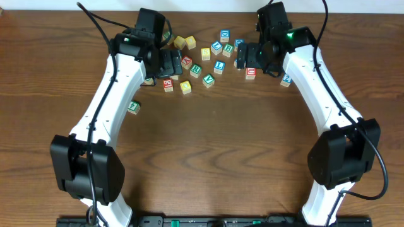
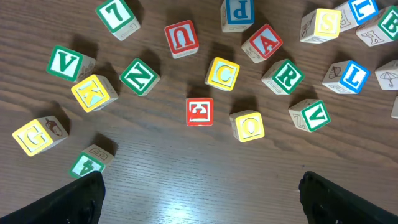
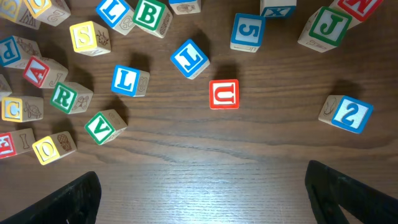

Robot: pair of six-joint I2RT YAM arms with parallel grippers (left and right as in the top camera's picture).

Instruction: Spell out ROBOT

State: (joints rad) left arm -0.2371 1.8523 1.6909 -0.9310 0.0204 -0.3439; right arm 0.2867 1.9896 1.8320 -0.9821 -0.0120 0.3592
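Left gripper (image 2: 202, 199) and right gripper (image 3: 205, 196) wide, empty; R block (image 2: 286, 76), O block (image 2: 249, 126) loose on surface (image 2: 161, 155), nothing spelled yet.

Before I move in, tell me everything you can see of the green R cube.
The green R cube is a small pale wooden block, its top face white with a green frame and letter; one side shows a faint line drawing. It sits flat on the wooden table, turned askew, nothing on it. The yellow C cube and green V cube stand apart from it; the red A cube is very close, contact unclear.
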